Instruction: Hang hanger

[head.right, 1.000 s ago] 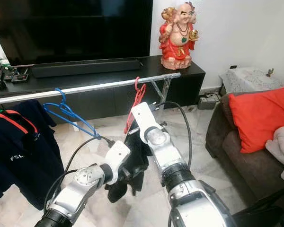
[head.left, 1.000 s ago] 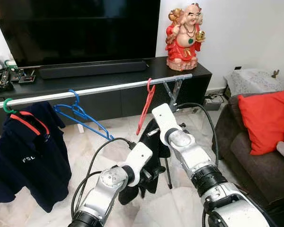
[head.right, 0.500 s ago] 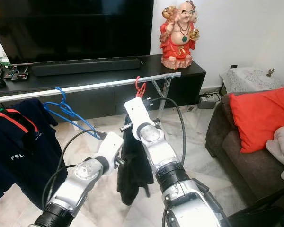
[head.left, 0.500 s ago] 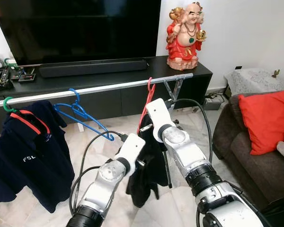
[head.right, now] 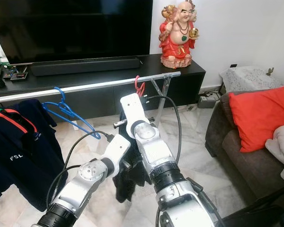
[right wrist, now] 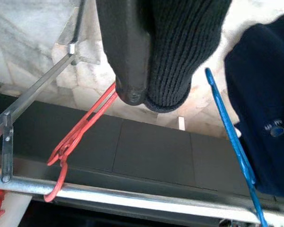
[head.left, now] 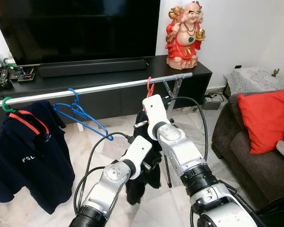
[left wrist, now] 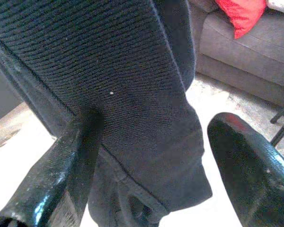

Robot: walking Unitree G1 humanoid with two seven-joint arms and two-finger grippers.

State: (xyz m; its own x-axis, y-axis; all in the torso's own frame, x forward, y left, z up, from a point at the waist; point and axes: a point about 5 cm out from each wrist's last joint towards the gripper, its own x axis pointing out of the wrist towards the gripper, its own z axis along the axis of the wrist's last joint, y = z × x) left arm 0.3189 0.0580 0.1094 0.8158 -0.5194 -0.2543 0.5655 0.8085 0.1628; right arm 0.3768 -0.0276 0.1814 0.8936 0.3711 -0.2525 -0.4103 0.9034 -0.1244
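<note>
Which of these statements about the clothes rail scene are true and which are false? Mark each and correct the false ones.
1. The red hanger has its hook over the metal rail. True.
2. The blue hanger carries a shirt. False: it hangs bare.
3. The left gripper has its fingers open around the black knit garment. True.
4. The red statue stands on the sofa. False: it stands on the TV cabinet.
5. The navy shirt hangs on a green hanger. True.
</note>
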